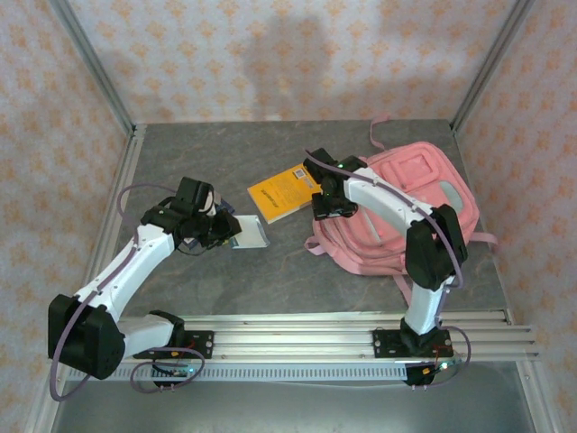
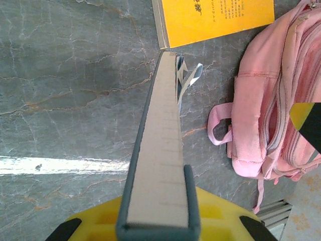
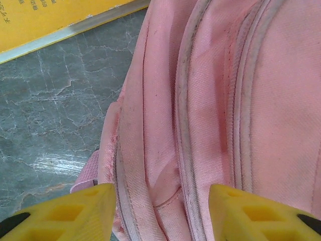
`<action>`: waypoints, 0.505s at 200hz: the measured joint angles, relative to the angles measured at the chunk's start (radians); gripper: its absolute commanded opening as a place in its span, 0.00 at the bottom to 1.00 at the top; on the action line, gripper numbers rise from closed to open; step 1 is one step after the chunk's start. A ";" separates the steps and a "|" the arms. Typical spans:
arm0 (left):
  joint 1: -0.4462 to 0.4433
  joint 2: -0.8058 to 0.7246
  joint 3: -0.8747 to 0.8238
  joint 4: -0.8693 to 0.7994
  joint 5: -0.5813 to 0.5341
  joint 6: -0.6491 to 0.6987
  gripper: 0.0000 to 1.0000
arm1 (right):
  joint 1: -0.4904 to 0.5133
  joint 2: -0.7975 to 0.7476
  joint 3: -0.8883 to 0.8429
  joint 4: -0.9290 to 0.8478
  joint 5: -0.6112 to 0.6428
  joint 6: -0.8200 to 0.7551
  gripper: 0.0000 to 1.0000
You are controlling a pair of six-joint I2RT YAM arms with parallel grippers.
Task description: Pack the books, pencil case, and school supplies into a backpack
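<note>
toward the right edge of the table: pink backpack (image 1: 410,203), lying flat, straps trailing to the near side. close to the table middle, just left of the bag: orange-yellow book (image 1: 287,191), flat on the surface. further left: slim grey-blue book (image 1: 250,232), pinched at one end by the left gripper (image 1: 225,230); cannot tell whether clear of the surface. over the left rim of the backpack: right gripper (image 1: 329,206), jaws spread, gripping nothing.

likely step: opening the bag so the held book can go in. to do it well, lower the right fingers onto one fold or zipper pull only, close firmly, then lift to make a mouth. bring the slim book in end first and level, passing clear of the orange-yellow book. let go only once well inside.

from above: whole layout and both arms, seams too small to read. from the right wrist: grey-edged seams running between the spread fingers (image 3: 60,211); cannot tell if any zipper is open. from the left wrist: slim book edge-on, clamped between yellow pads (image 2: 220,221).
</note>
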 measured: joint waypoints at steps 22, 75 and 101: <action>0.000 0.000 -0.001 0.000 0.000 0.000 0.00 | 0.000 0.002 -0.007 0.002 -0.019 0.001 0.48; 0.000 0.009 -0.001 0.000 0.000 0.000 0.00 | 0.000 0.035 -0.038 0.014 -0.029 0.013 0.28; 0.000 0.013 -0.001 0.000 0.000 0.001 0.00 | 0.000 0.037 -0.047 0.027 -0.025 0.021 0.12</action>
